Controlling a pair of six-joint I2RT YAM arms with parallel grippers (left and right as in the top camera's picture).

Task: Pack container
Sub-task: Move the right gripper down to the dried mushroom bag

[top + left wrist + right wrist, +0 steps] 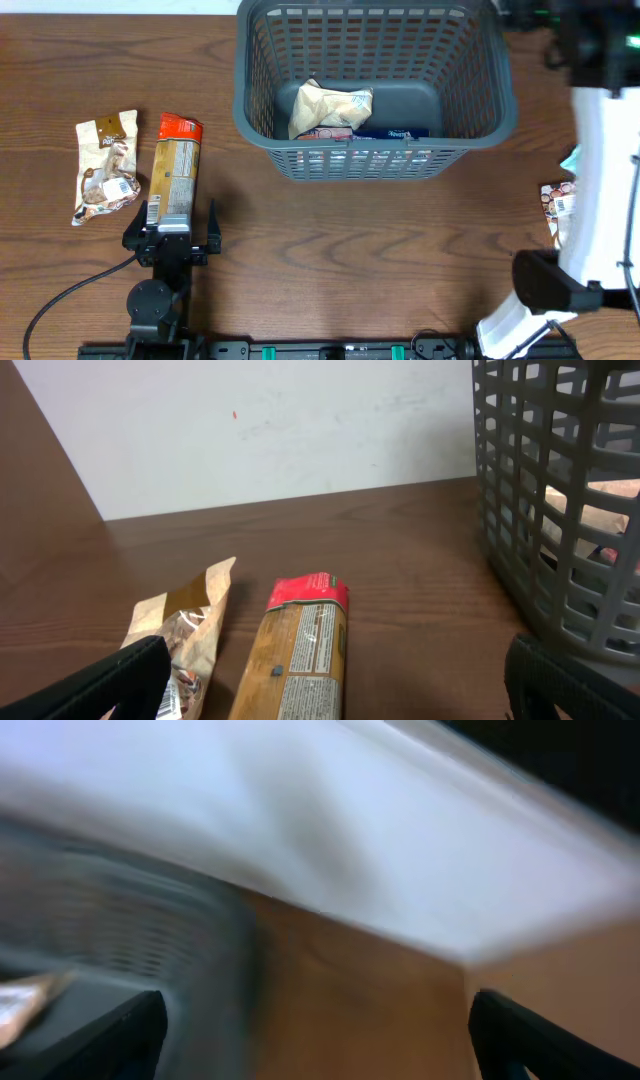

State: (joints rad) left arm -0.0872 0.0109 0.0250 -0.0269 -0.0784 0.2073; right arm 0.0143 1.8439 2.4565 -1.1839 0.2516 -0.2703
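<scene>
At the lower left of the overhead view, the left pincer (180, 214) is held well above the dark brown wooden desk (330, 240). Its jaws are spread wide above the near end of a long yellow snack packet with a red end (177, 168), and they are not closing on it. Just to the left lies a crinkled brown-and-white snack pouch (105, 165), close beside the long packet.

Picking up the packet at the right edge with the right arm looks like the step in hand. It would go best with the jaws centred across the packet's narrow width and closed gently on the soft wrapper. The lift should clear the basket's rim before the packet is let go inside it.

Further back, at upper centre, stands the large dark grey slotted plastic basket (375, 160), well apart from the loose snacks. It already holds a cream packet (330, 108) and a blue one (398, 132). At the right edge another brown-and-white packet (553, 203) lies partly hidden under the white right arm (600, 180).

The blurred right wrist view shows the right pincer (320, 1030) spread and empty near the basket.
</scene>
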